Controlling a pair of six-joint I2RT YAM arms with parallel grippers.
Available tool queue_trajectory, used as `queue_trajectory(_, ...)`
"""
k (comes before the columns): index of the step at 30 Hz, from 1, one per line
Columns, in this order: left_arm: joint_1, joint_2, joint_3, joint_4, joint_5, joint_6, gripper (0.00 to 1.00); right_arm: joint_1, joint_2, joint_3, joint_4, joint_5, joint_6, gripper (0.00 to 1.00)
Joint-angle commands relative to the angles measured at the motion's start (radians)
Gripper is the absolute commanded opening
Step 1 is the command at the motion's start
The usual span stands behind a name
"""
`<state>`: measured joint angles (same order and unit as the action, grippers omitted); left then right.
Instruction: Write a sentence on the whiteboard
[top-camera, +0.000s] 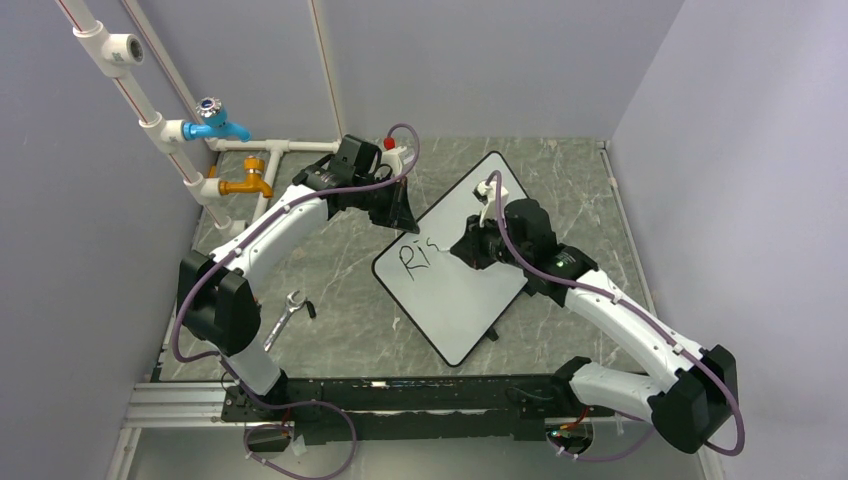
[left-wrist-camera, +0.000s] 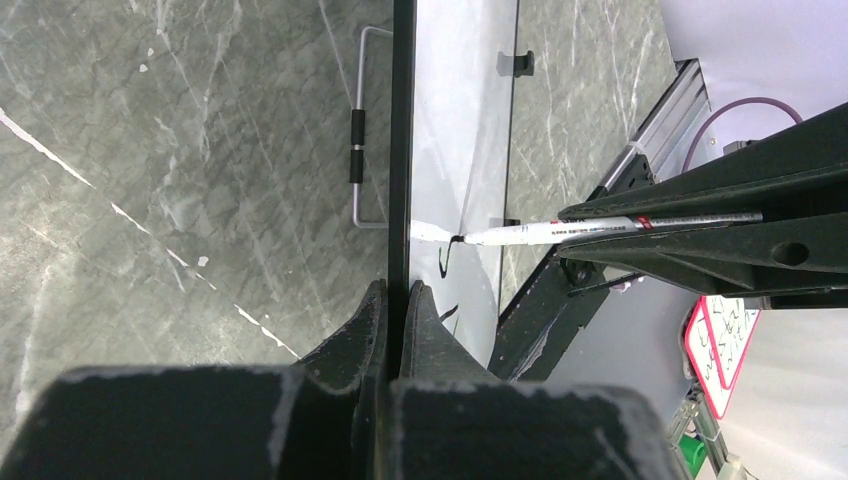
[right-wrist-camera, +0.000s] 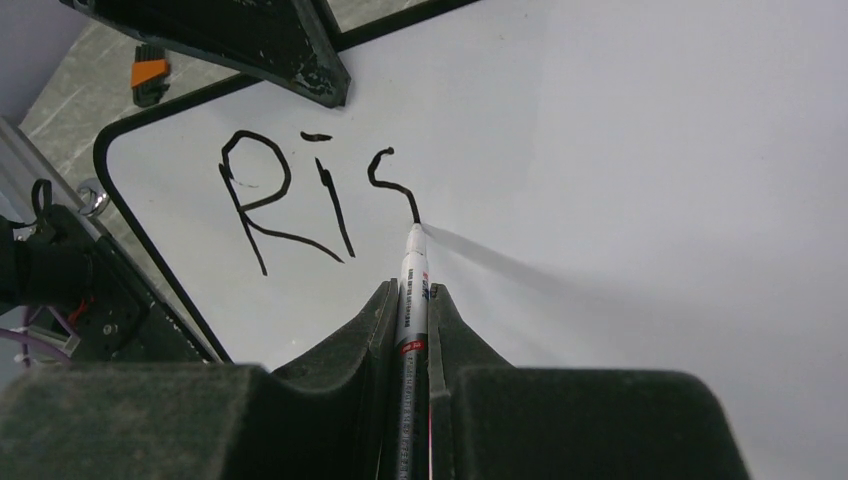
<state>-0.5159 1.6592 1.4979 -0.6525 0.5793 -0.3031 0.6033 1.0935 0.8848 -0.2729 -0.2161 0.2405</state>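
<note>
The whiteboard (top-camera: 455, 300) lies slanted on the table, white with a thin black rim. Black marker letters "Ris" (right-wrist-camera: 300, 200) stand near its left corner, also in the top view (top-camera: 418, 258). My right gripper (right-wrist-camera: 413, 290) is shut on a white marker (right-wrist-camera: 412, 275), whose tip touches the board at the end of the "s". My left gripper (left-wrist-camera: 396, 290) is shut on the whiteboard's black rim (left-wrist-camera: 402, 150) at its far-left edge (top-camera: 405, 222). The marker (left-wrist-camera: 560, 230) also shows in the left wrist view.
A metal wrench (top-camera: 285, 315) lies on the table left of the board. White pipes with a blue tap (top-camera: 215, 125) and a yellow tap (top-camera: 250, 183) stand at the back left. A metal rail (top-camera: 400, 395) runs along the near edge.
</note>
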Motion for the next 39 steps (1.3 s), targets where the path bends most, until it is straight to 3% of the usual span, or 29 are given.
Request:
queue_trajectory(1, 0.001, -0.042, 0.002, 0.045, -0.054, 0.034, 0.0, -0.003, -0.021, -0.03, -0.017, -0.018, 0.009, 0.0)
queue_trajectory(25, 0.001, -0.043, -0.001, 0.045, -0.052, 0.036, 0.0, -0.027, -0.033, 0.091, 0.112, -0.166, 0.087, 0.0)
queue_trajectory(39, 0.002, -0.051, -0.005, 0.047, -0.053, 0.039, 0.0, -0.108, -0.008, 0.052, 0.106, -0.101, 0.099, 0.0)
